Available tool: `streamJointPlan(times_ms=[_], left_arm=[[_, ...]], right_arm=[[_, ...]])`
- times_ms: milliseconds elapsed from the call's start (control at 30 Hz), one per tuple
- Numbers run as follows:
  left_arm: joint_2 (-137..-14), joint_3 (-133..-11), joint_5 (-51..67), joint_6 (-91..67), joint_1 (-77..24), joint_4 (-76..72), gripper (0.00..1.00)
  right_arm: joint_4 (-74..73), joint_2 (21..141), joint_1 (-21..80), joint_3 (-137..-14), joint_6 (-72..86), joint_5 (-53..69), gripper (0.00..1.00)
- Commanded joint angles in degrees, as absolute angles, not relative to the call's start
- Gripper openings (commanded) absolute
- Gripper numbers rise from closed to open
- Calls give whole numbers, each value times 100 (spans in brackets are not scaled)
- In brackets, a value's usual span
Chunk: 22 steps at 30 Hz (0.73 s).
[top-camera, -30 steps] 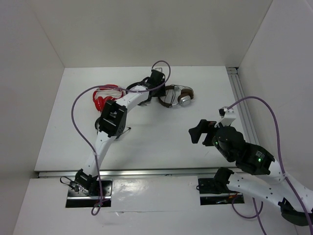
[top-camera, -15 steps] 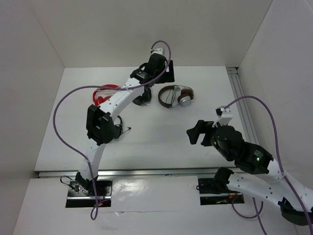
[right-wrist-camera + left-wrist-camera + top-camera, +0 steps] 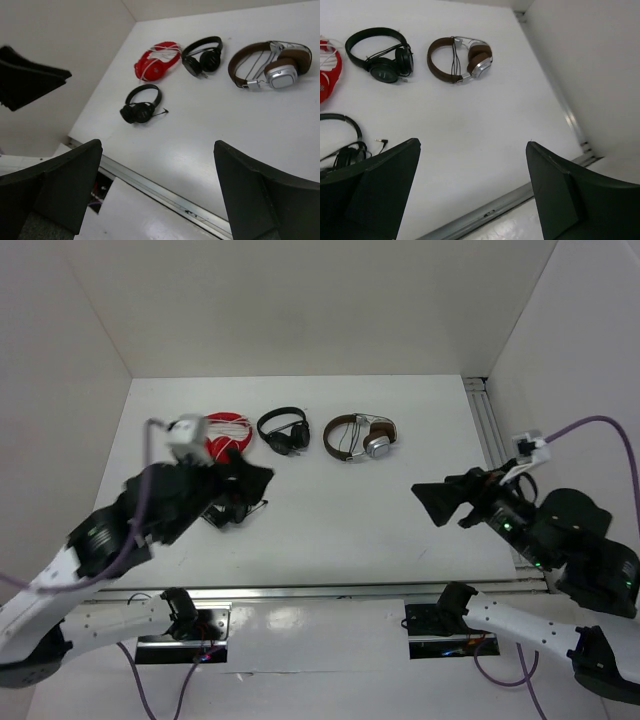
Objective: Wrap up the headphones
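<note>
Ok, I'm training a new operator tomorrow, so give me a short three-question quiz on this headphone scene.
1. How many headphone pairs lie on the table?
2. True or false: the left gripper is holding the brown headphones.
3. Which pair lies nearest the brown headphones? A. the red pair B. the black pair in the back row C. the black pair at the front
Key: 1. Four. 2. False; the left gripper is open and empty. 3. B.
</note>
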<state>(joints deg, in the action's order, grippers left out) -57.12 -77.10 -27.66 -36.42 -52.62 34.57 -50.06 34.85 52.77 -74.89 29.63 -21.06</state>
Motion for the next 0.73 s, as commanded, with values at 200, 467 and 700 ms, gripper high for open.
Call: streamJointPlan(times_ms=[200, 467, 700], left_arm=[[-2033, -5757, -2979, -5026, -5458, 5894, 100], [-1081, -5819, -2672, -5019, -5458, 6083, 100], [-1169, -5687, -2540, -5071, -5458, 5985, 100]], right_arm=[[-6380, 3121, 4703, -8613, 2566, -1441, 100], [-6978, 2725, 4702, -8613, 2786, -1871, 100], [-7286, 2725, 4702, -8561, 2848, -1978, 100]])
